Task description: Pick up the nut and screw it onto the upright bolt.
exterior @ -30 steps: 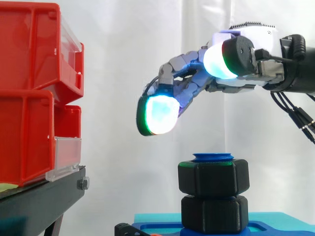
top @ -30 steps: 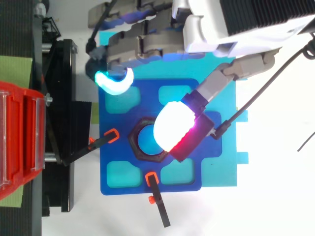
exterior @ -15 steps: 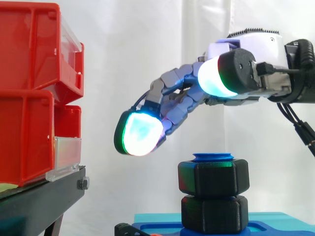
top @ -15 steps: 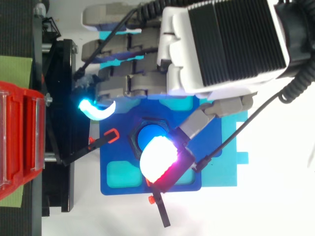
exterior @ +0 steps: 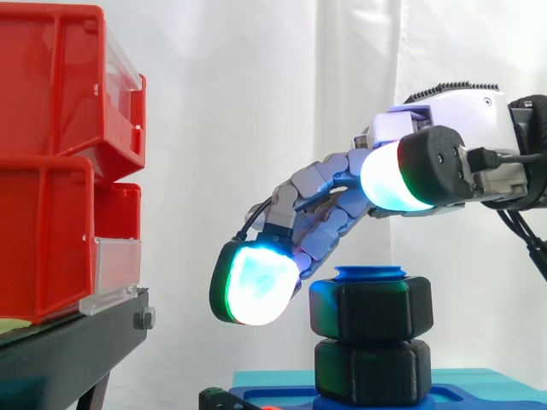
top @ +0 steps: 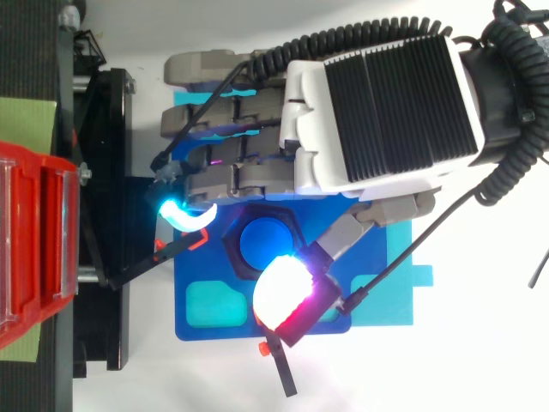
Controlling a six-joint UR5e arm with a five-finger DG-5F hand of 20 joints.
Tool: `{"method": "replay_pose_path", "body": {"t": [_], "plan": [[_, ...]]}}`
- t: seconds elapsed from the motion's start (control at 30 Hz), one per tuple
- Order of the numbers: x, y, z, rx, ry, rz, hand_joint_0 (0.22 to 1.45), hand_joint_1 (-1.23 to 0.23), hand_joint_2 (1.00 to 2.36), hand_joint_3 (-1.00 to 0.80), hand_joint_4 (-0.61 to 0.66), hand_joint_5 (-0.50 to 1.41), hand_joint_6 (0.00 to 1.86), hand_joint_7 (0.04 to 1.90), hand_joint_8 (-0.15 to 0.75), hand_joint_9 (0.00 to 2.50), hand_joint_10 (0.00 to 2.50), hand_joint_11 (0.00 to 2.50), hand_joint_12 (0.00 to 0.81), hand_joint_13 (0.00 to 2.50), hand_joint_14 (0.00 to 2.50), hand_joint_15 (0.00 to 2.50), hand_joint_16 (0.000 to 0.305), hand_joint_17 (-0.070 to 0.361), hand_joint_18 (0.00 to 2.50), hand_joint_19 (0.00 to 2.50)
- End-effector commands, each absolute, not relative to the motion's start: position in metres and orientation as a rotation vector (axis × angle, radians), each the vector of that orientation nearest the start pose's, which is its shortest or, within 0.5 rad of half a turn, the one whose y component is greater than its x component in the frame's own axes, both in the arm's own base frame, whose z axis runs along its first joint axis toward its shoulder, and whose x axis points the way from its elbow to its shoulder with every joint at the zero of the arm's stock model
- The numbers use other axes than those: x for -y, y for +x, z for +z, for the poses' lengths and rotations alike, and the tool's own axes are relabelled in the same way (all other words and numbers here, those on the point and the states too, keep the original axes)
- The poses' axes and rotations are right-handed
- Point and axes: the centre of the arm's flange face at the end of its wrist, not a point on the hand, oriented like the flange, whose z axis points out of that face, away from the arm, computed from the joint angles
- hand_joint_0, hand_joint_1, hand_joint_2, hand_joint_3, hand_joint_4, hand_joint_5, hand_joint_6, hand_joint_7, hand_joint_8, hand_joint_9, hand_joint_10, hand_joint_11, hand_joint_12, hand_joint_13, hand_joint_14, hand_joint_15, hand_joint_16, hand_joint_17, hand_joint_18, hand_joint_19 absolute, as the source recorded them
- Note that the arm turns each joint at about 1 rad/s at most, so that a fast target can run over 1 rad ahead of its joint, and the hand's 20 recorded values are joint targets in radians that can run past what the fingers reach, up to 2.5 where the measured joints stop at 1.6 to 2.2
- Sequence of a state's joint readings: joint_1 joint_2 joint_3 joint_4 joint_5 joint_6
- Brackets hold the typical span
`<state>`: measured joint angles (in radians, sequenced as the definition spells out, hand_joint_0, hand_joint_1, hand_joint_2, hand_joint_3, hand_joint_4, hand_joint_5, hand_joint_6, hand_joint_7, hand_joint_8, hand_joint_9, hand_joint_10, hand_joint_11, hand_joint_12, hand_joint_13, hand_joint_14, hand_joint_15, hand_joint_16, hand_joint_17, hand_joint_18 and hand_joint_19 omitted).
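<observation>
A black hex nut (exterior: 370,309) sits on the upright blue bolt (exterior: 369,272), above a second black hex piece (exterior: 372,371). From above, the bolt's blue top (top: 266,243) shows inside the nut's rim (top: 230,249). My hand (exterior: 444,162) hangs over the nut, open, with its fingers stretched down and left. One glowing fingertip (exterior: 255,286) is level with the nut, just to its left, and I cannot tell if it touches. In the top view the hand (top: 377,112) covers the fixture's far part, and the thumb pad (top: 281,292) lies beside the nut.
The bolt stands on a blue base (top: 206,330) over a cyan plate (top: 386,300), held by black clamps (top: 274,356) with orange tips. Stacked red bins (exterior: 51,154) on a black stand (exterior: 68,359) are at the left.
The hand has come down toward the nut and shifted across the fixture. Its fingertip dropped from well above the nut to the nut's level. The nut has not moved.
</observation>
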<state>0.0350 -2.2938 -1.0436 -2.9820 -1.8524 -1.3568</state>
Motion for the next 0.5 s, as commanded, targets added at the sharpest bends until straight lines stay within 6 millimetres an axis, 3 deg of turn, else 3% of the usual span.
{"method": "replay_pose_path", "body": {"t": [0.0,0.47], "plan": [[0.0791,0.761,0.3016,-1.62,-0.074,0.416,0.5,-0.06,1.0,-0.5,0.22,-0.09,0.5,0.81,0.238,0.63,0.0,0.0,0.326,0.31,0.0,0.0,0.037,0.082,0.0,0.0],[0.0832,0.7592,0.2978,-1.629,-0.065,0.407,0.52,-0.11,1.0,-0.5,0.22,-0.04,0.5,1.22,0.248,0.71,0.0,0.0,0.312,0.39,0.0,0.0,0.034,0.076,0.0,0.0]]}}
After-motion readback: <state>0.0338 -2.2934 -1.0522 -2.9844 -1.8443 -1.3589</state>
